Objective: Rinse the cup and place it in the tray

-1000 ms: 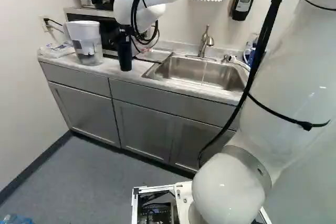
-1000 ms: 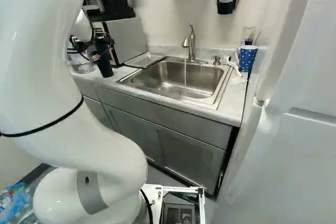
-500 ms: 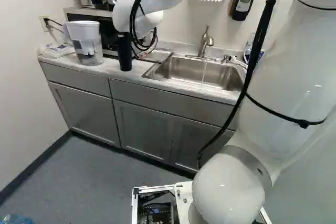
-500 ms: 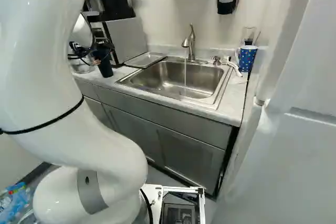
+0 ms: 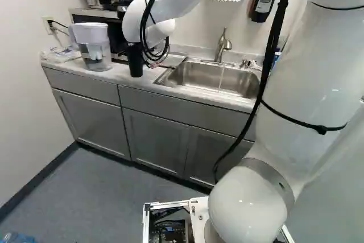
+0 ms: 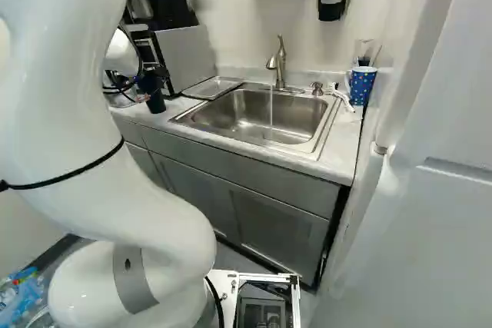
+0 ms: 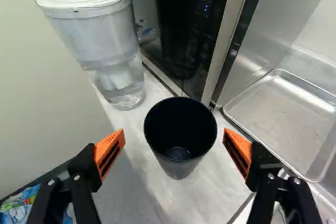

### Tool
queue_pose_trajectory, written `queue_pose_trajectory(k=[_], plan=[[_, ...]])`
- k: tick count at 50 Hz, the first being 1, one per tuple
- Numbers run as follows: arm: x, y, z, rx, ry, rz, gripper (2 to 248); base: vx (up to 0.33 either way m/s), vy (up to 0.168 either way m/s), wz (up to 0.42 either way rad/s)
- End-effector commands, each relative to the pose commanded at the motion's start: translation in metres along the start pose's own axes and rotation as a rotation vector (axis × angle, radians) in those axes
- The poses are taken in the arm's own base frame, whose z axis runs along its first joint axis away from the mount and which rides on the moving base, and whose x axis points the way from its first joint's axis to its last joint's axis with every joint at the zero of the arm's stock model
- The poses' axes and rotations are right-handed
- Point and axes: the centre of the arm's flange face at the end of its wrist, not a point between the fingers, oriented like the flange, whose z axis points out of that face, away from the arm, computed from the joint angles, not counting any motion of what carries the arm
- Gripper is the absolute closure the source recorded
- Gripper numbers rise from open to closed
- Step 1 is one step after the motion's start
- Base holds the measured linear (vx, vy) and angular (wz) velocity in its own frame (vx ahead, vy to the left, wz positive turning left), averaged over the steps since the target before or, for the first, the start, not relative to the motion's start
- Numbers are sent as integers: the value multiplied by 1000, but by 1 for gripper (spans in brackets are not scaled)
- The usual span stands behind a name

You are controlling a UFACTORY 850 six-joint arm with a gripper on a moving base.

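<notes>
Right now, we have our two black fingers with orange pads (image 7: 110,150) wide open, and they are not gripping anything. Between them is the tall, round, black cup (image 7: 178,163), with a gap on each side, so neither finger touches it. It stands upright on the pale grey counter (image 7: 210,192), with its open top facing us. Past the finger nearer the sink, we see the flat, shiny silver metal tray (image 7: 283,119). Past the other finger, and a bit ahead, is the big clear plastic jug with a white lid (image 7: 84,35). Ahead of our fingers is the boxy microwave with a shiny black front (image 7: 184,51). Further off to the tray side of our fingers, thin water (image 6: 270,113) runs from the curved silver metal tap (image 6: 280,63) into the square silver metal sink (image 6: 223,117). Past that sink, even further from our fingers, we see the blue cup with white dots (image 6: 362,86)
</notes>
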Motion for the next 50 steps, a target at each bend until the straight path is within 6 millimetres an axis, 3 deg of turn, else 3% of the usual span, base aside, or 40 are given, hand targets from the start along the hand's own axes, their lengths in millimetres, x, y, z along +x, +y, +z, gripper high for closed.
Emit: queue_pose_trajectory(k=[50], plan=[[-43,-2,10,3,64,-2,3,0,0,0]])
